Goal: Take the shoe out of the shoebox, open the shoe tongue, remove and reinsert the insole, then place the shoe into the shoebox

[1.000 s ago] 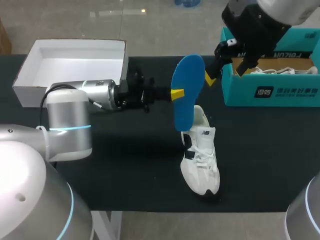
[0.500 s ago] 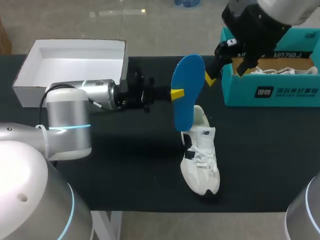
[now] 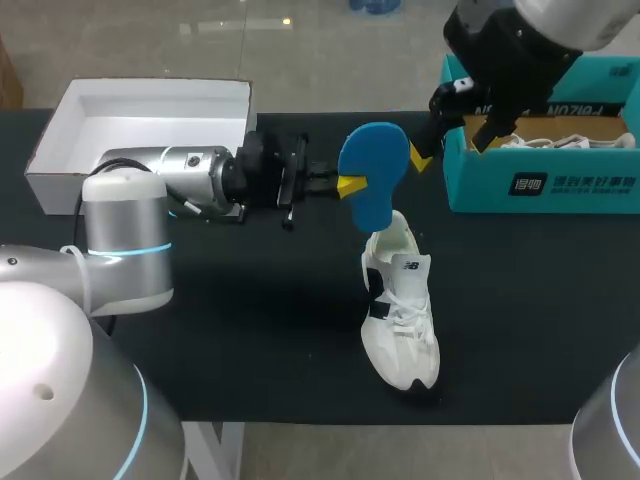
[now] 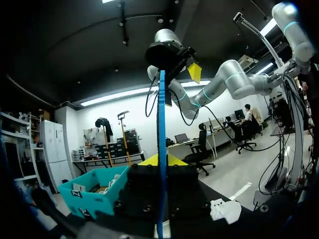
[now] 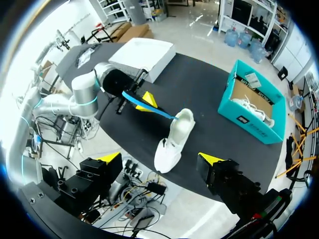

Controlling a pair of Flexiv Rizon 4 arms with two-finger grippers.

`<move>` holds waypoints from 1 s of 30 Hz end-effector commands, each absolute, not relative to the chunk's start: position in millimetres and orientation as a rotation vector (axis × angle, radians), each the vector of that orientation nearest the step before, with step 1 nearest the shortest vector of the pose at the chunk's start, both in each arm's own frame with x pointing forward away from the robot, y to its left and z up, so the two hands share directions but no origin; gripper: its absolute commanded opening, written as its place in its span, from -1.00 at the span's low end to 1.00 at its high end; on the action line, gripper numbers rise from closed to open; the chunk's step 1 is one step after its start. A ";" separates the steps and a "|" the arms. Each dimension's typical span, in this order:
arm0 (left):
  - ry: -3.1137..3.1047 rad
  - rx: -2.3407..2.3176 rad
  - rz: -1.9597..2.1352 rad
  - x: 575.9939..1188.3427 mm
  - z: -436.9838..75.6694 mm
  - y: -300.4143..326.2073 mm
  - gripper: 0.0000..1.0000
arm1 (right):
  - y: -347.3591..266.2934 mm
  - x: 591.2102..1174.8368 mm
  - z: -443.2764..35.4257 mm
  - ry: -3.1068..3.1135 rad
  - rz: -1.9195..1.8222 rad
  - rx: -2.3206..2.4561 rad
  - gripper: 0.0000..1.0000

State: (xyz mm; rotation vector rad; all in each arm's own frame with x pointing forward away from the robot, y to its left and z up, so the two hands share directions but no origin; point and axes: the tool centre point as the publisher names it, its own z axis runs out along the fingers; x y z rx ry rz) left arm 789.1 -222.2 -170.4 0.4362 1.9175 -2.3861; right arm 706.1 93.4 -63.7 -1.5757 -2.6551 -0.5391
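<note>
Left gripper (image 3: pixel 345 186) is clamped on the blue insole (image 3: pixel 372 190), fingers pinching it at its edge; in the left wrist view the insole (image 4: pixel 161 149) shows edge-on, straight up between the fingers. White shoe (image 3: pixel 400 310) sits upright on the black table (image 3: pixel 250 330), long axis running heel-far to toe-near, heel end right under the insole. From the right wrist view the insole (image 5: pixel 149 108) slants down from the left gripper to the shoe's heel opening, lower end at or just touching the collar, can't tell which. Looks like the reinsert step: the insole's length has to swing in line with the shoe's length and slide toward the toe, and right now it comes in from above and behind the shoe's heel at an angle. Right gripper (image 5: pixel 162 159) is spread wide, empty, high up near the teal shoebox (image 3: pixel 545 185), well apart from the shoe, so the left arm is the nearer one. Nothing pins the shoe, so it may slide. White box (image 3: pixel 60 140) at far left.
</note>
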 end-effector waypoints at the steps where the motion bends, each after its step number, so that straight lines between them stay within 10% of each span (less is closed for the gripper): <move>1: 1.702 0.967 -2.160 788.0 -166.9 -214.1 -1.00 | 95.0 708.0 -63.7 -2.654 -0.532 -1.576 1.00; 30: 1.545 1.086 -1.892 753.0 -219.5 -222.2 -1.00 | 95.0 708.0 -63.7 -2.654 -0.532 -1.576 1.00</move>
